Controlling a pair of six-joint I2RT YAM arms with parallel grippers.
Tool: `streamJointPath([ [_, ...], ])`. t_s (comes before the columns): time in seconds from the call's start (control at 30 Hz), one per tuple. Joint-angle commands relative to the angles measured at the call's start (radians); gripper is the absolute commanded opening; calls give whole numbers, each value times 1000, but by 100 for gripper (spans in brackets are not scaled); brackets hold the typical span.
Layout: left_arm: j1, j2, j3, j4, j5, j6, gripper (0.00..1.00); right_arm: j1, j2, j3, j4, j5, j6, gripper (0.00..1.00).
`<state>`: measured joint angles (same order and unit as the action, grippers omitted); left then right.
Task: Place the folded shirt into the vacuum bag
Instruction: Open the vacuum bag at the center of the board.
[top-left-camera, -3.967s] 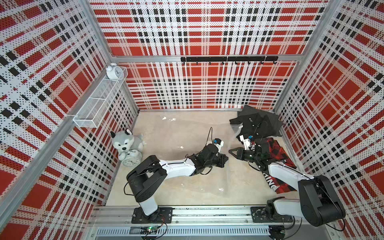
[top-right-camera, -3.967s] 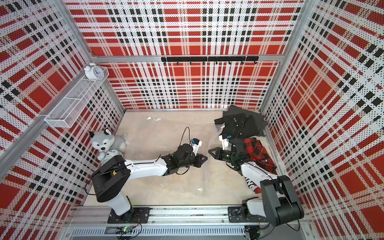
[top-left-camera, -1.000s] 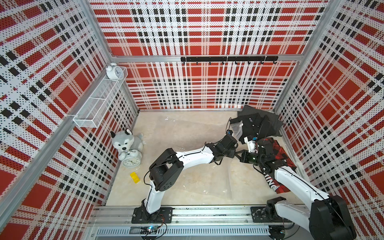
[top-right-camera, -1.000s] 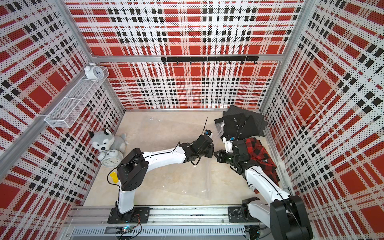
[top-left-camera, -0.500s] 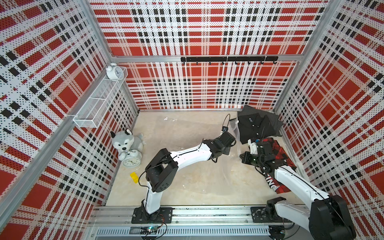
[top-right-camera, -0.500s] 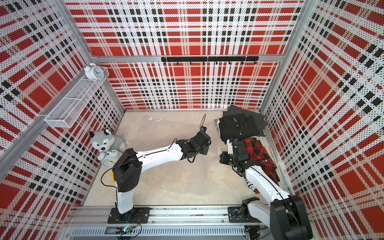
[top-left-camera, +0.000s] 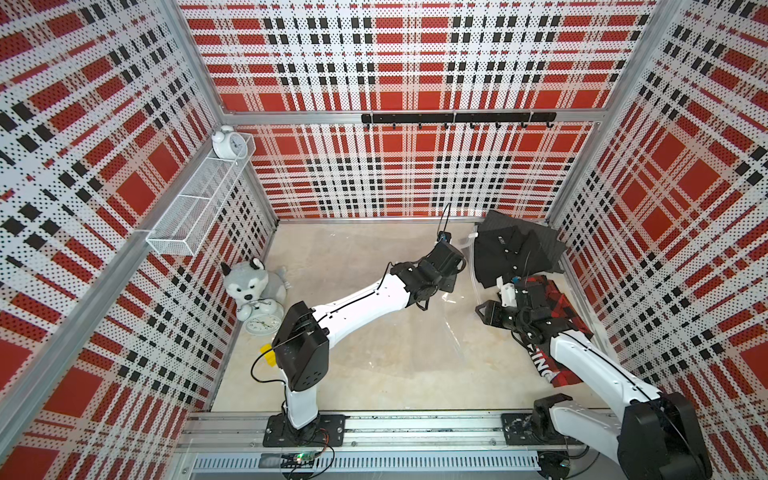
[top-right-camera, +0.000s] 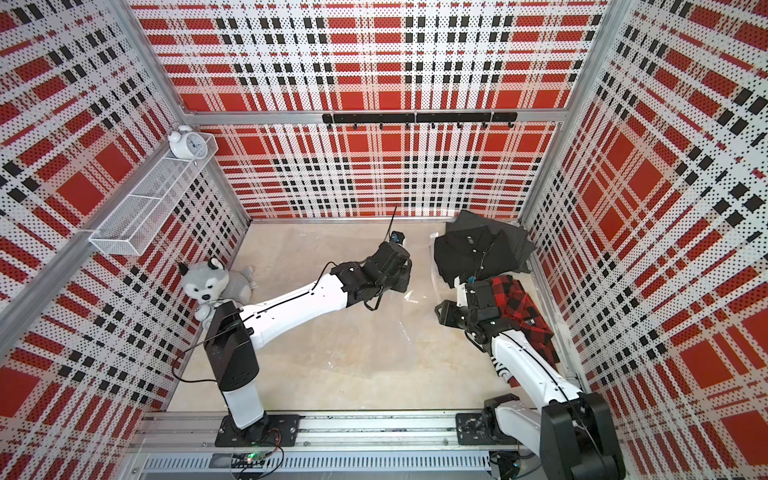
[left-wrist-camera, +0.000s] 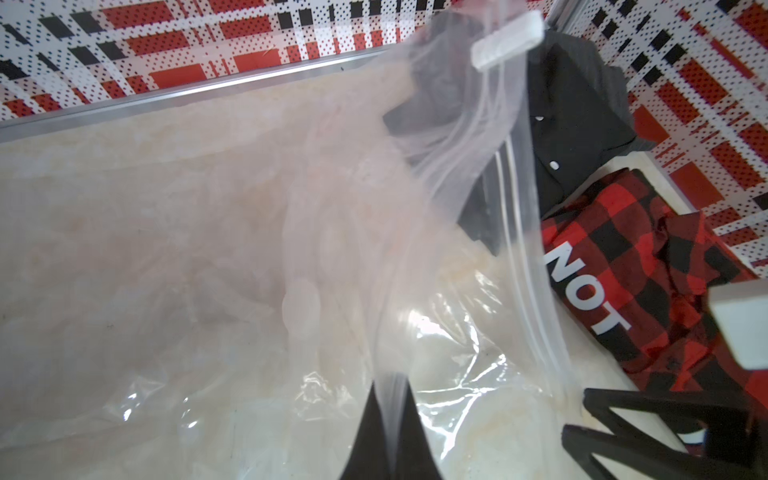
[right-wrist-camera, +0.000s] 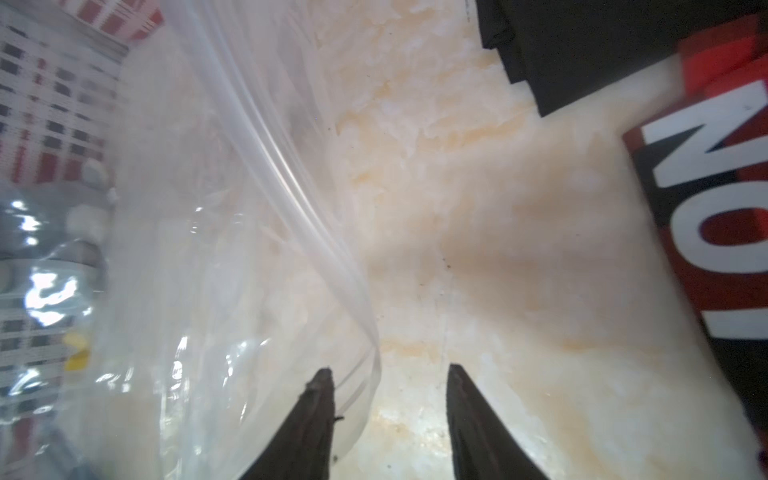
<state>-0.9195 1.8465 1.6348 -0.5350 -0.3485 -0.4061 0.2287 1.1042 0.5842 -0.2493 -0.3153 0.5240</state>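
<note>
Compared with four seconds ago, we record that the left arm has stretched from mid-tabletop toward the far right. A small yellow item beside its base, not visible then, now shows. The folded black shirt lies unmoved in the far right corner of the tabletop, outside the vacuum bag. The right end effector sits almost where it was half a second ago. Its jaws stand apart and hold nothing, and the bag's ribbed rim lies against one of its fingers. The left end effector is closed, pinching a fold of the bag's rim and holding it off the tabletop. The bag spreads over the centre and right of the tabletop, its raised mouth just left of the black shirt, with a white slider clip on the rim. The checked shirt, red and black, lies near the right wall, partly under the right arm, and bears white capitals reading "NOT" in the left wrist view. The right wrist view shows only "NO" and part of a further letter. The label at the black shirt's collar is too small to read.
</note>
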Motion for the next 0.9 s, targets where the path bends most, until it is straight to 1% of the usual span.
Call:
streamJointPath([
  [0.0, -17, 44, 45, -19, -7, 26, 0, -3, -1, 35, 59, -110, 8, 62],
  [0.1, -24, 73, 64, -20, 1, 27, 0, -3, -1, 46, 56, -124, 20, 69],
  [0.17, -27, 88, 69, -16, 4, 27, 0, -3, -23, 45, 47, -105, 22, 78],
  [0.27, -27, 113, 77, -8, 16, 27, 0, -3, -30, 43, 36, -107, 22, 82],
  [0.33, -25, 127, 85, -4, 18, 27, 0, 8, 1, 42, 24, -103, 44, 81],
  [0.4, -19, 138, 96, -3, 19, 27, 0, 33, 38, 42, -14, -58, 45, 79],
  [0.5, -6, 140, 100, -3, 16, 29, 0, 57, 57, -13, -7, 4, 62, 78],
  [0.57, 3, 134, 100, -3, 16, 31, 0, 64, 51, -52, 11, 13, 75, 78],
  [0.67, 17, 116, 89, -2, 8, 32, 0, 74, 60, -69, 15, 16, 75, 78],
  [0.77, 35, 84, 68, -3, 0, 32, 0, 75, 85, -57, -30, 67, 50, 77],
  [0.87, 61, 41, 39, -6, -14, 61, 0, 76, 87, -64, -51, 113, 45, 76],
])
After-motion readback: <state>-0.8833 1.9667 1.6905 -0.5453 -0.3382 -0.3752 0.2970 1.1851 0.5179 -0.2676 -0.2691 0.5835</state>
